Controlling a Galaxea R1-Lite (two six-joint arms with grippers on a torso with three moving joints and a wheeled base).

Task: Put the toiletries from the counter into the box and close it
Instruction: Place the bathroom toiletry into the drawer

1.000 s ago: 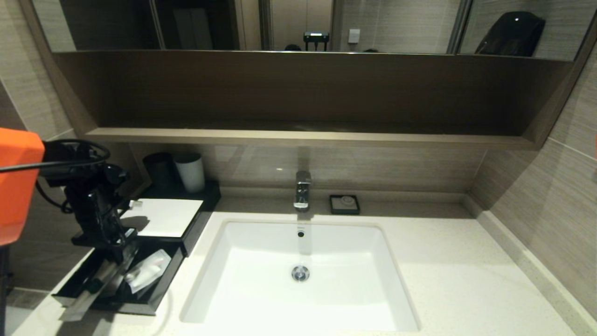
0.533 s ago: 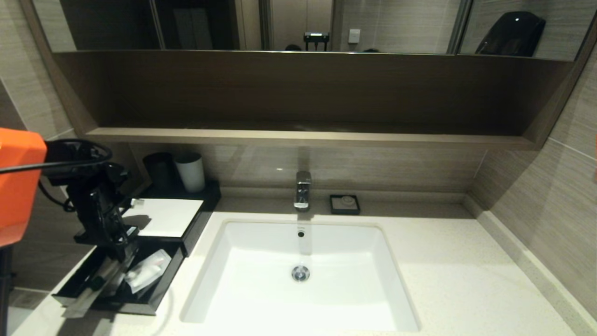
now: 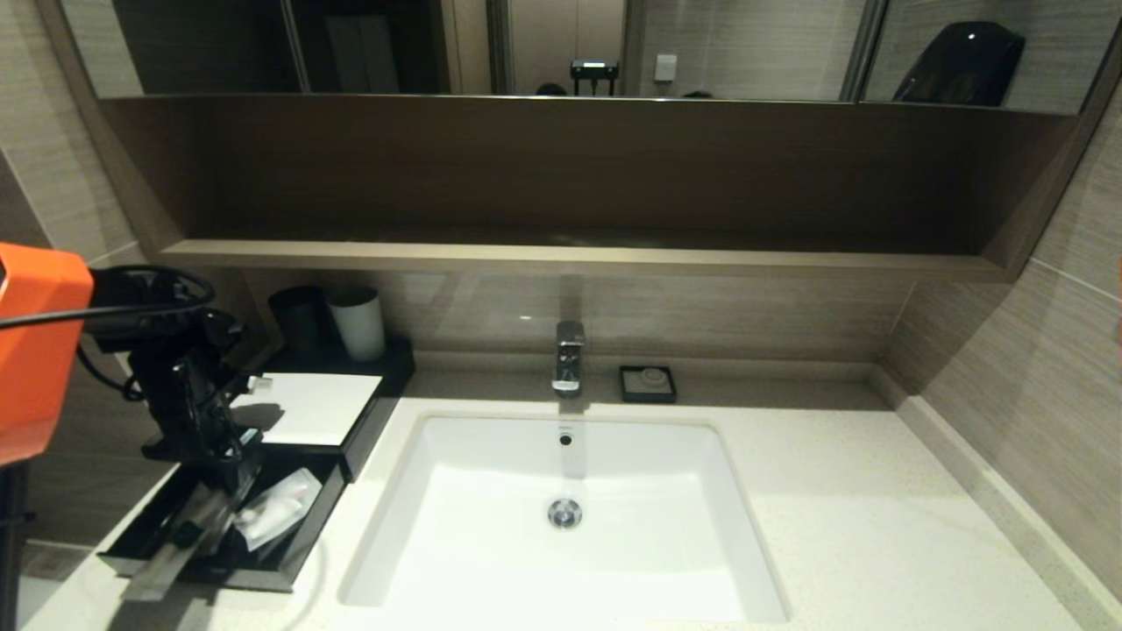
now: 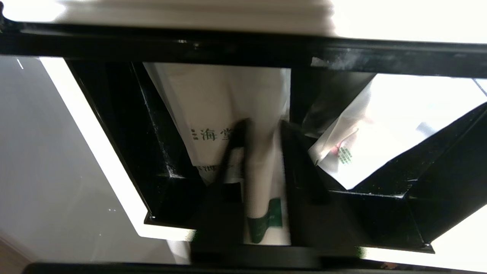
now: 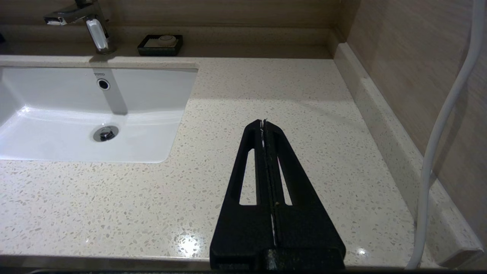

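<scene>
Left gripper (image 3: 226, 478) points down into the pull-out drawer (image 3: 294, 561), its black fingers (image 4: 236, 152) narrowly parted over a long packet (image 4: 213, 110) and not pinching it. Right gripper (image 5: 263, 123) hangs with its jaws pressed together, holding nothing.

Below the right gripper spreads the speckled cream counter (image 5: 266, 87). The white sink (image 5: 76, 114) lies beside that gripper, between the two arms, with "TOTO" (image 5: 99, 74) printed on its back wall above the overflow hole. The black box (image 3: 368, 412) with its white top sits just behind the left gripper, and the drawer stands open under the fingers.

The long packet lies in the drawer directly beneath the left fingers, running along the drawer's length and out past its front edge. It bears green Chinese characters, "海堂" (image 4: 211, 134), with smaller print under them that is too fine to read, and a teal-green label (image 4: 266, 224) shows between the fingers. A second, shorter packet (image 4: 380, 125) lies in the drawer beside the gripper, on the sink side, carrying a small block of green print (image 4: 344, 155) that is unreadable.
</scene>
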